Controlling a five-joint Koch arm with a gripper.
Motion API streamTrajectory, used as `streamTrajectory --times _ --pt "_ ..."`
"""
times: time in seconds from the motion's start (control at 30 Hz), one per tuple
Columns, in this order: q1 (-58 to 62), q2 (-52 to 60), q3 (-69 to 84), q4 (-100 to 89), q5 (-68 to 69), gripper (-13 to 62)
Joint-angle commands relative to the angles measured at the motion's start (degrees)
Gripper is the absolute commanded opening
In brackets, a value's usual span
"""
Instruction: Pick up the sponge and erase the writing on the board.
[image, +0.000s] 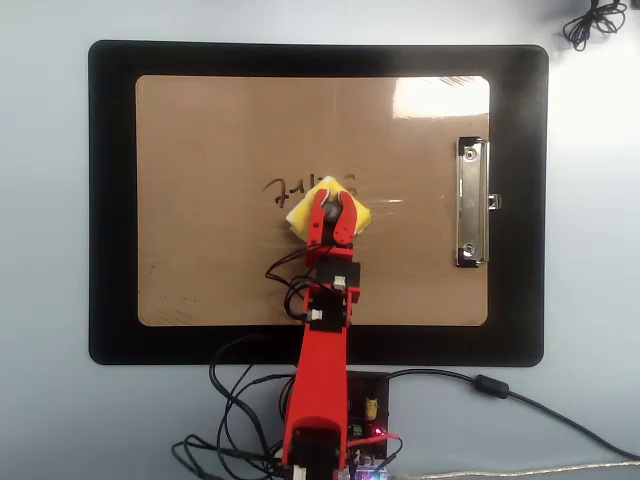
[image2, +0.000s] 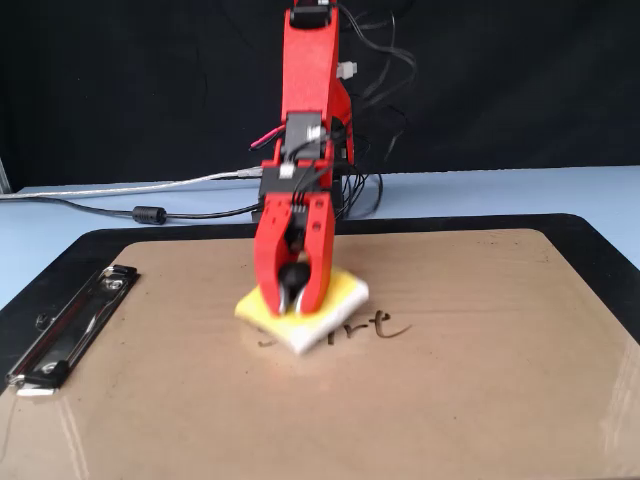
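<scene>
We see our red claw (image2: 291, 300) pinching the black knob on top of the yellow sponge (image2: 338, 293), which sits flat on the brown board (image: 210, 130) over part of the writing (image2: 372, 325), and it looks soft and light, so the knob is our best handle.
</scene>
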Motion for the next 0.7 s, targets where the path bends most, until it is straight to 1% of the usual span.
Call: streamTrajectory --times 0.0,0.07,0.13,0.2,0.27,0.33,0.4,0.5,0.57,0.67 --pt "0.97 6.15 3.52 2.37 1.58 -8.1" --pt "1.41 9.14 5.89 2.81 2.81 -8.1" --pt "2.81 8.0 5.54 2.81 3.08 -8.1" --pt "3.16 2.46 1.41 2.46 3.16 -8.2" --pt "3.87 -5.19 -6.06 2.37 3.25 -8.1" --pt "6.59 -13.89 -15.64 1.67 4.39 -8.1" --pt "8.96 -18.81 -21.09 1.49 6.86 -8.1" --pt "11.16 -15.47 -18.63 1.67 9.14 -8.1" --pt "13.54 -8.0 -11.69 1.67 9.84 -8.1" --pt "14.77 -0.88 -3.16 1.76 11.07 -8.1"
